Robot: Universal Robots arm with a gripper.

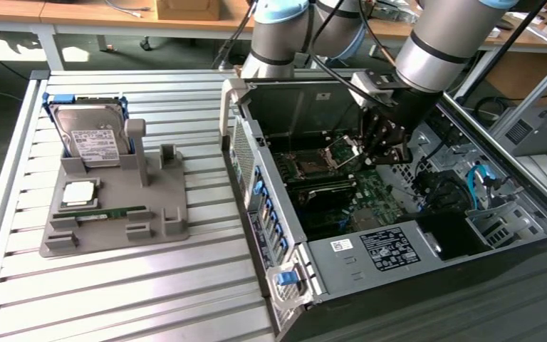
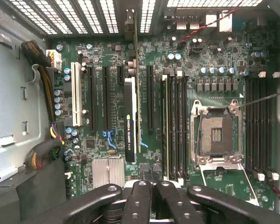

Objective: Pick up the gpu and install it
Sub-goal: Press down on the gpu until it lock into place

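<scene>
The gpu [image 2: 130,119] stands edge-on in a long slot of the green motherboard [image 2: 210,56], a thin dark card with a printed label along its edge. My gripper [image 2: 150,189] hovers above the board with its black fingers [image 2: 139,203] pressed together and nothing between them, a little way off the card's near end. In the exterior view the gripper [image 1: 387,146] is reached down inside the open computer case [image 1: 369,249], over the motherboard.
An open CPU socket [image 2: 217,135] and RAM slots lie beside the card. Cable bundles [image 2: 42,79] hang by the case wall. On the slatted table a grey holder [image 1: 164,214] carries a hard drive [image 1: 88,135], a CPU chip [image 1: 79,192] and a green RAM stick [image 1: 102,212].
</scene>
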